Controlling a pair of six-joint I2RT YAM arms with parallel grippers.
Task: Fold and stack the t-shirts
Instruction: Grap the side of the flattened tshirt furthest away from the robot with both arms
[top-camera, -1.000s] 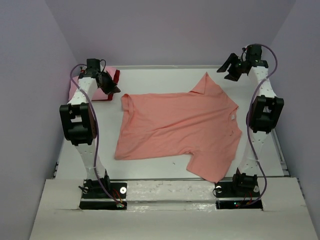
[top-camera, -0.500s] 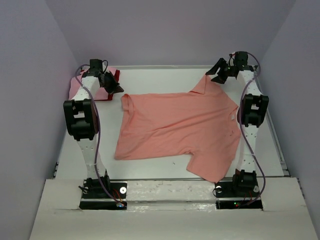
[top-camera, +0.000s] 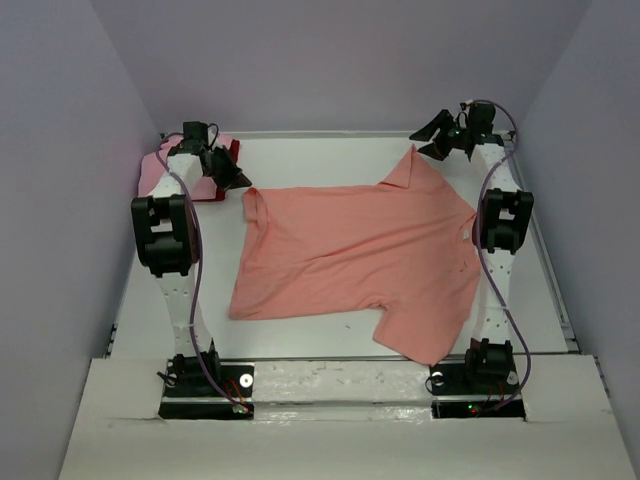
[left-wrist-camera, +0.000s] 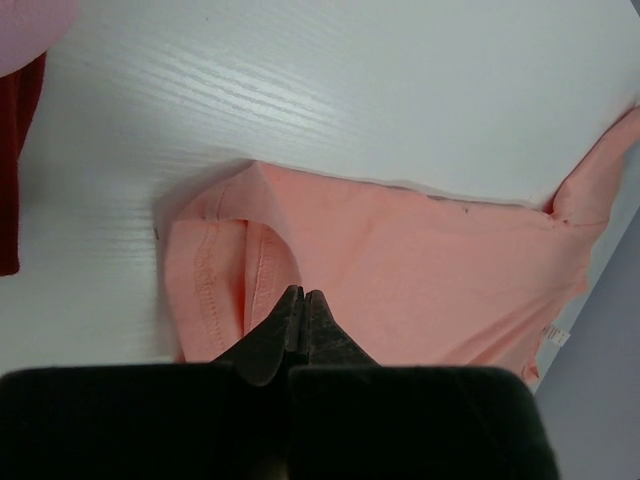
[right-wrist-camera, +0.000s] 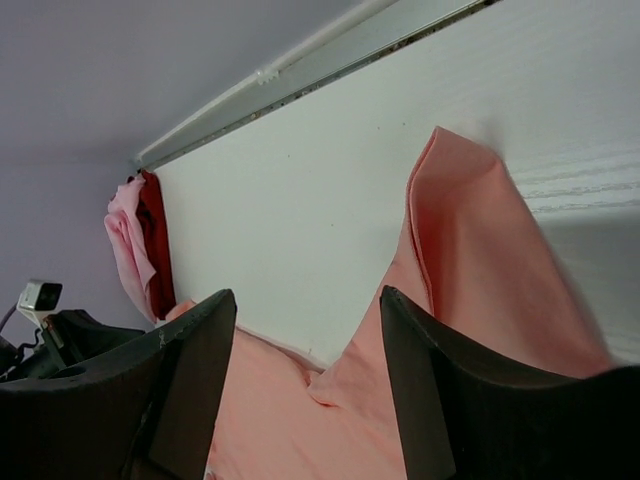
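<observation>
A salmon-orange t-shirt lies spread flat in the middle of the table, hem to the left, sleeves at back and front right. Its far hem corner is turned over. My left gripper is shut with nothing between its fingers, its tips just above that corner. My right gripper is open and hangs over the far sleeve, which shows between and beyond its fingers. A lighter pink t-shirt and a dark red one lie bunched at the back left.
The white table is closed in by lilac walls on three sides, with a metal rail along its back edge. The pink and dark red bundle sits against the left wall behind my left arm.
My right gripper has swung left and now hangs over the far sleeve. The left gripper has edged slightly toward the hem corner, still shut. The shirt has not moved.
</observation>
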